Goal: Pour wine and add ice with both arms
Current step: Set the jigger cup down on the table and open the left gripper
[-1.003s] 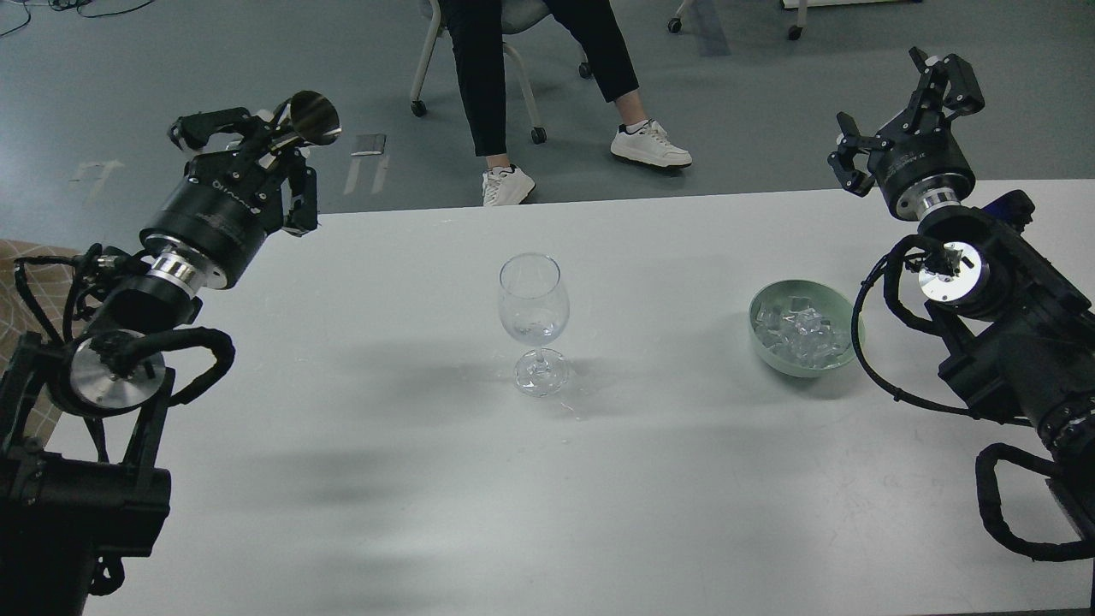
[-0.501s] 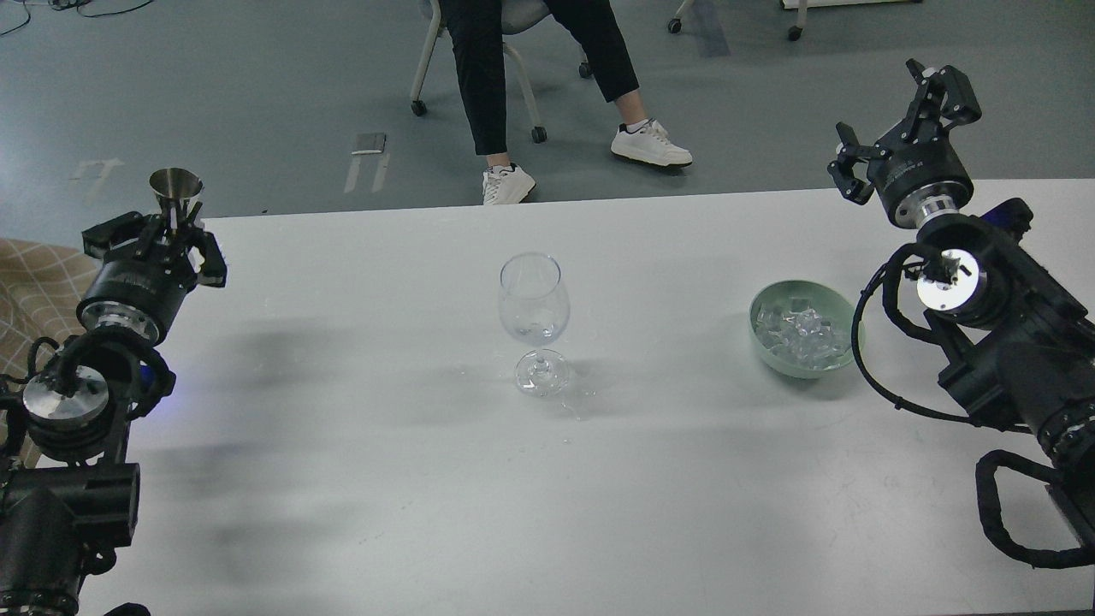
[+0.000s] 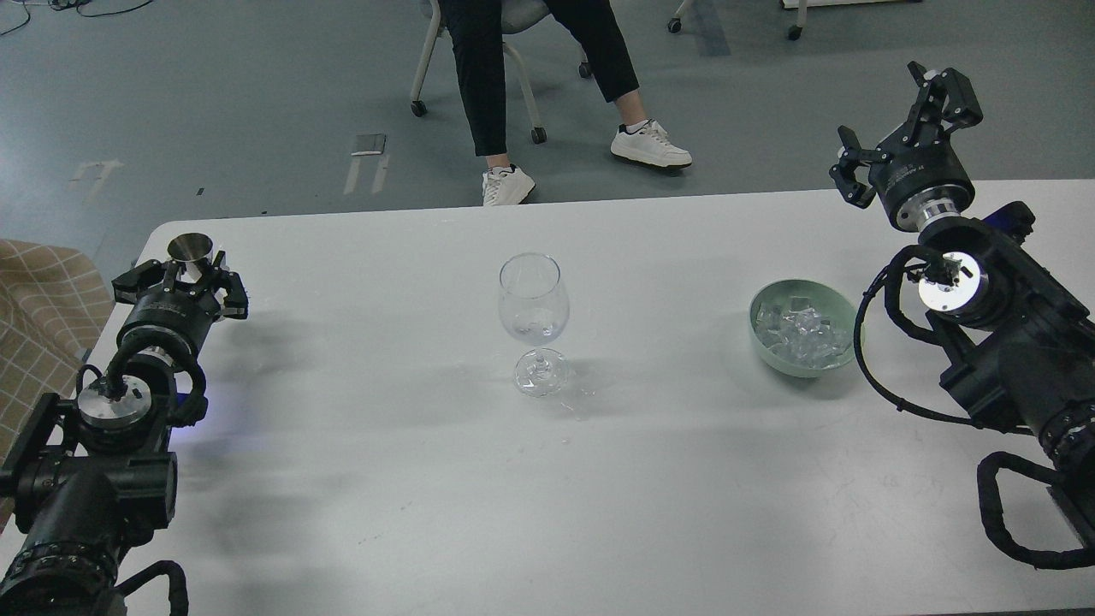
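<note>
Over the wide white bench [image 3: 428, 479], the left pincer [image 3: 190, 272] had swung down from high up, gripping the small steel measuring cup [image 3: 190, 249] upright near the far-left corner. The clear stemmed wine glass [image 3: 534, 321] at centre held a little wine [image 3: 535, 329], so pouring looked finished. The right pincer [image 3: 898, 124] hung spread and empty beyond the pale green bowl [image 3: 847, 321] of ice [image 3: 801, 332], untouched.

Bulky black jointed arms — round silver joint caps, looped black cables, two-fingered ends.

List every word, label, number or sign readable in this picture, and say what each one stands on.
None can be read.
Both grippers: faint white lettering on their black bodies, too small and blurred to read.
Small metal cup, wine glass, green bowl, table: no text visible.
</note>
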Robot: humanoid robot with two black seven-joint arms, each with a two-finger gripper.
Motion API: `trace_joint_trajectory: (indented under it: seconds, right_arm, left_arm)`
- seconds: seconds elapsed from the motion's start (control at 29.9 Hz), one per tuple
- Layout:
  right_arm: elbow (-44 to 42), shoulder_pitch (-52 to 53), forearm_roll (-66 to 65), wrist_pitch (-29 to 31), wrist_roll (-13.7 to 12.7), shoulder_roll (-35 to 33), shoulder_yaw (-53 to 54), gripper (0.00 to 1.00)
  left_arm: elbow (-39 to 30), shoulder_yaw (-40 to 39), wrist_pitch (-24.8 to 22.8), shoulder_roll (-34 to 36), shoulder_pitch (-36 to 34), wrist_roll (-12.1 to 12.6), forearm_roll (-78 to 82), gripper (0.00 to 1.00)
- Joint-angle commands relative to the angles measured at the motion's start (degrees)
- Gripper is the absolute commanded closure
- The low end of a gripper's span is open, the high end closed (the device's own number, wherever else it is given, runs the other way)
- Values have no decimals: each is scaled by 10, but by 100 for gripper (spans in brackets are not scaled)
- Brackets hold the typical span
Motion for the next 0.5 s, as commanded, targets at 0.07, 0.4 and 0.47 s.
trace_joint_trajectory:
  seconds: [0.07, 0.4, 0.47]
  right_arm:
    - [0, 0, 0, 0, 0, 2, 0, 0]
    - [1, -1, 0, 0, 0, 1, 0, 0]
    - [1, -1, 0, 0, 0, 2, 0, 0]
  left_arm:
    - [13, 9, -9, -6, -6, -3, 0, 61]
    - [13, 11, -9, -7, -6, -5, -1, 53]
    - [13, 11, -8, -7, -6, -6, -1, 51]
